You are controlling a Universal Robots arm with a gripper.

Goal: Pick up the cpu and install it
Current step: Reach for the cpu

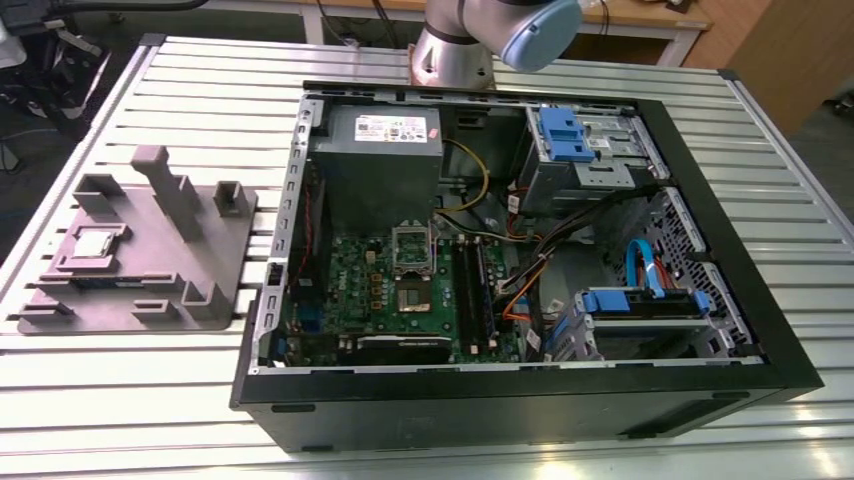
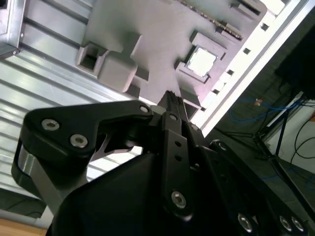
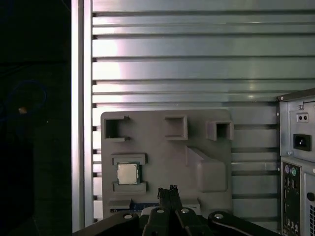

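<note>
Silvery-grey and square, the cpu (image 1: 91,241) lies flat in its shallow pocket on the grey fixture plate (image 1: 147,272), at the exterior view's left on the slatted metal desk (image 1: 400,62). It is well apart from the open computer case (image 1: 534,395), which takes up the middle and right of that frame. Both wrist views look down on the chip seated in the plate.

The jaws stand closed tip to tip in both wrist views, with nothing between them. They are aimed toward the plate and clear of the cpu (how high above it they hang I cannot tell).

By my reading the task has barely begun. The chip is not yet grasped, and the socket (image 1: 411,268) on the green motherboard (image 1: 360,275) inside the case looks unfilled, though it is too small to be sure. Both the pick and the install are left to do.
</note>
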